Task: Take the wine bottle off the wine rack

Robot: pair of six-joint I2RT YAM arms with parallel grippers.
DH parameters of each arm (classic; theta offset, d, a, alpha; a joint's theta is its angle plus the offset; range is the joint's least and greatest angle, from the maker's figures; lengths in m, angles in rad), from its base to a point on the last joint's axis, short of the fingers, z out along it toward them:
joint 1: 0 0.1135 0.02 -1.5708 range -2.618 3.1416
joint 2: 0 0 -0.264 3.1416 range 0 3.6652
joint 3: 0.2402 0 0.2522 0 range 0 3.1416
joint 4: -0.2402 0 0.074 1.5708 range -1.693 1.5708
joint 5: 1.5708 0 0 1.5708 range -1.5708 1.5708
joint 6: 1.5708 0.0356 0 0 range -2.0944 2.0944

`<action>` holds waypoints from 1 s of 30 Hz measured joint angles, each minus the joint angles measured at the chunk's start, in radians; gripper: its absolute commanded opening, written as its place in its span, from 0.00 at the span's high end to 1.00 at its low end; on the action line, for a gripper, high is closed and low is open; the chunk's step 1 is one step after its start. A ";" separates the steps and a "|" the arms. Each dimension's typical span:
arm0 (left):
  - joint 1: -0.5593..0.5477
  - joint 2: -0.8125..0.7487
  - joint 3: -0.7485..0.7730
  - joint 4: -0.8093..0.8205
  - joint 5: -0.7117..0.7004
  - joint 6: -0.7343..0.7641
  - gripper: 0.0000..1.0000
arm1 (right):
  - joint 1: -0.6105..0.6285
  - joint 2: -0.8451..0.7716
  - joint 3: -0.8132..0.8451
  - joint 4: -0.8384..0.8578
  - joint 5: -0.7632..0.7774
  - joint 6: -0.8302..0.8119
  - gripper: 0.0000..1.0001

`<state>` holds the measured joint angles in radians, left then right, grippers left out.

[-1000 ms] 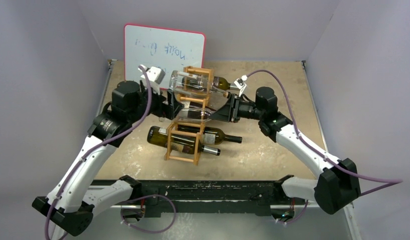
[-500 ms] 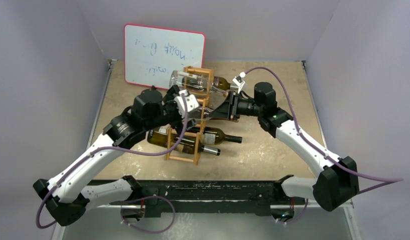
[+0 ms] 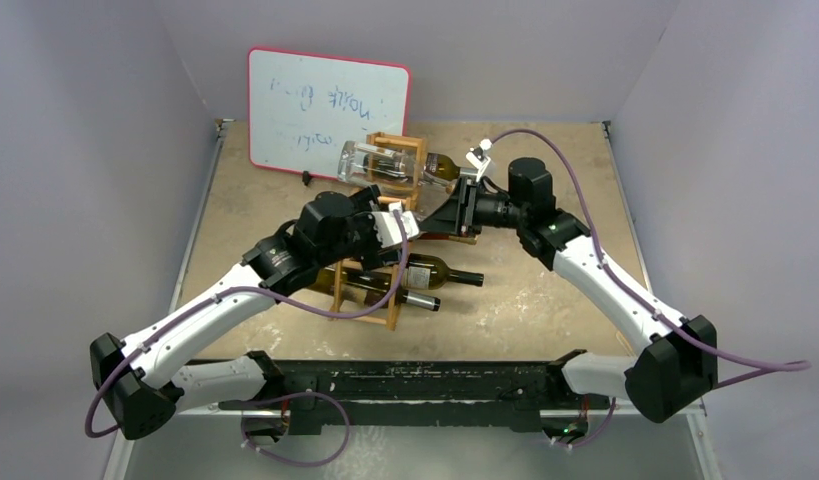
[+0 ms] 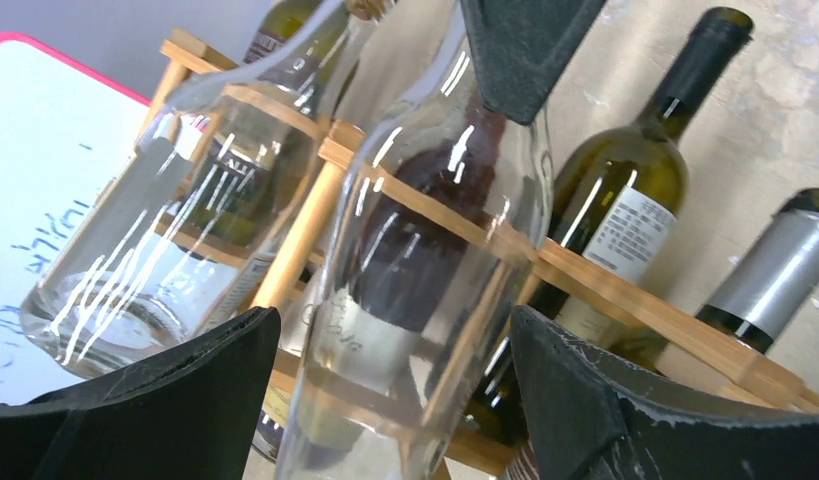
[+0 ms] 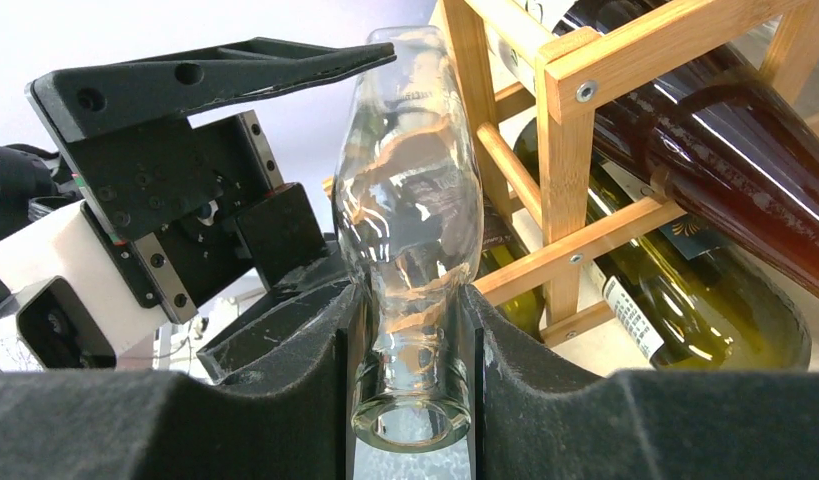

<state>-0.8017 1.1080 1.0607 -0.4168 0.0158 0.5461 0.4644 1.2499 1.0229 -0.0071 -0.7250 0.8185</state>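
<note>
Red-edged whiteboard (image 3: 328,112) behind, wine rack (image 5: 561,180) holding green bottles (image 3: 440,272) and a second clear bottle (image 3: 370,162), the clear wine bottle (image 5: 415,200) in the air above the rack, our right gripper (image 5: 410,330) clamped on its neck, our left gripper (image 4: 395,330) with fingers apart around its body.

Left end effector (image 3: 405,227) and right end effector (image 3: 432,214) face each other midway along the wine rack (image 3: 363,318) — a whiteboard (image 3: 325,105) behind.

Top external view: mounted high at the near side, facing down over the whole worktop (image 3: 545,300). Both wrist views: close range, facing each other across the wine rack (image 4: 625,293) and clear bottle (image 5: 415,190), which all three views share.
</note>
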 measured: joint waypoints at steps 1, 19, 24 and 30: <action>0.000 0.000 -0.008 0.019 -0.006 0.004 0.18 | 0.000 0.000 0.003 -0.004 0.000 0.000 1.00; -0.004 -0.109 -0.251 0.392 -0.077 0.011 1.00 | 0.005 -0.002 0.052 -0.009 0.108 -0.065 0.24; -0.003 -0.110 -0.257 0.403 -0.114 -0.036 1.00 | 0.002 -0.013 0.045 0.037 0.166 -0.051 0.01; -0.001 -0.103 -0.253 0.418 -0.171 -0.104 1.00 | 0.011 -0.107 -0.016 0.187 0.243 -0.013 0.04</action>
<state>-0.8024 1.0050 0.8078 0.0013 -0.1555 0.4419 0.4755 1.1431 1.0069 0.1799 -0.4824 0.8055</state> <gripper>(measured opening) 0.620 0.978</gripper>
